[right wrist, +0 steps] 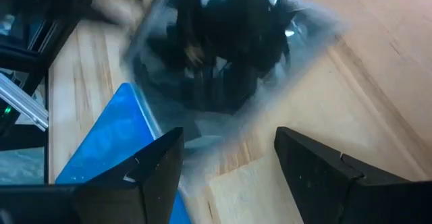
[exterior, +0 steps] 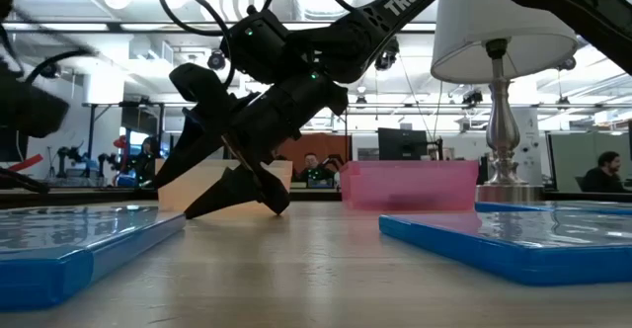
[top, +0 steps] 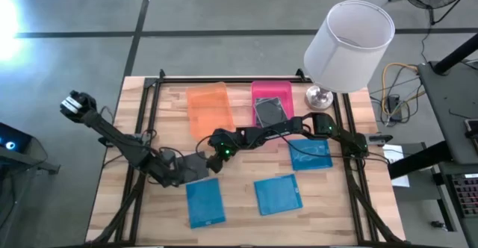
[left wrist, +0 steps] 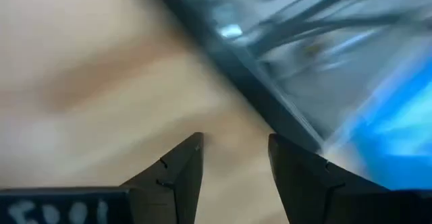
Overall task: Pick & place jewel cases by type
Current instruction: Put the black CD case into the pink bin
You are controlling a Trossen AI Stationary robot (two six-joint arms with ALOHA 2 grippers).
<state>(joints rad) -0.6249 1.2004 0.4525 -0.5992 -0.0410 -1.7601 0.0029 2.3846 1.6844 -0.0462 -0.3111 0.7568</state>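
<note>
A dark grey jewel case point(top: 197, 163) lies left of the table's middle, with both grippers at it. My left gripper point(top: 188, 172) reaches in from the left, open, with only wood between its fingers point(left wrist: 236, 158); the case's edge point(left wrist: 270, 113) runs just past one finger. My right gripper point(top: 208, 149) comes from the right, pointing down at the table point(exterior: 237, 205), open point(right wrist: 229, 150), with the blurred dark case point(right wrist: 216, 55) just ahead of its fingertips. Three blue cases point(top: 205, 202) point(top: 278, 193) point(top: 311, 155) lie flat. Another dark case point(top: 270, 112) rests in the pink tray point(top: 272, 90). My left gripper has one finger point(left wrist: 297, 173) close beside the dark case's edge; I cannot tell whether it touches. My right gripper has its fingers just short of the case's near end point(right wrist: 202, 140).
An orange tray point(top: 208, 106) stands beside the pink tray at the far edge. A lamp with a white shade point(top: 347, 46) stands at the far right corner. A blue case point(right wrist: 108, 143) lies close to the dark one. Bare wood shows between the blue cases.
</note>
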